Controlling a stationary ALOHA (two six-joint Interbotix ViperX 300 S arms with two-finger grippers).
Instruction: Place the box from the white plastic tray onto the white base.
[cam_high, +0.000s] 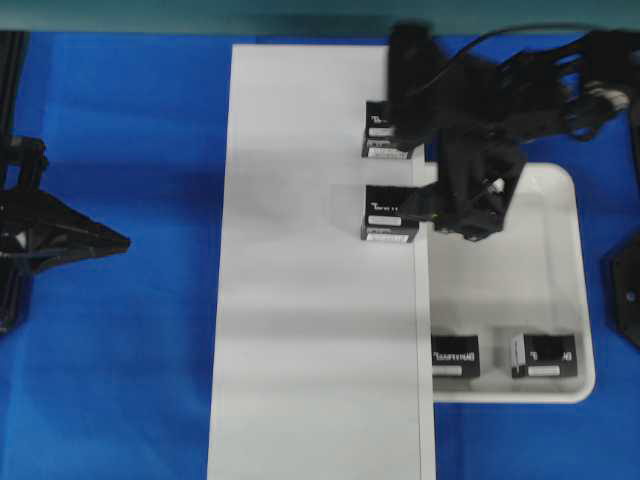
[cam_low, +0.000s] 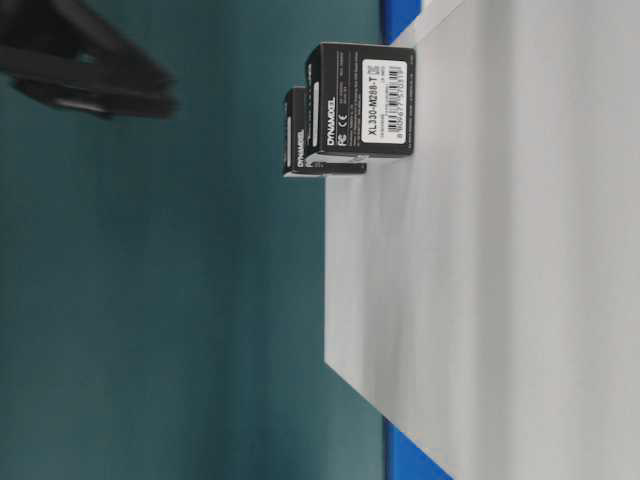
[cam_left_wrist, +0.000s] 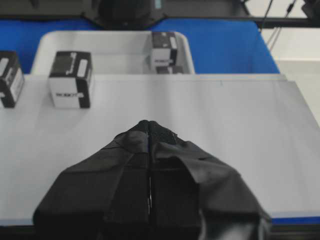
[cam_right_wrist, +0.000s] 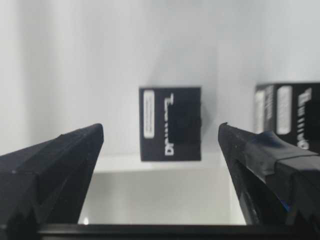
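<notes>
Since two boxes already stand on the white base (cam_high: 310, 300) along its edge by the white plastic tray (cam_high: 560, 200), I hang my right gripper (cam_high: 470, 205) with its jaws spread wide over the tray's far end, empty, just beside the nearer placed box (cam_high: 390, 212). Two more boxes wait at the tray's near end; the box (cam_high: 545, 355) in the corner looks easiest to straddle. My left gripper (cam_left_wrist: 150, 127) rests pressed together, well apart.

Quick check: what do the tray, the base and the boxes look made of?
Tray: glossy white plastic, going by its sheen and rounded raised rim. Base: matte white board, flat and square-cornered; exact material unclear. Boxes: probably printed black cardboard, with sharp edges and white label stickers.
</notes>
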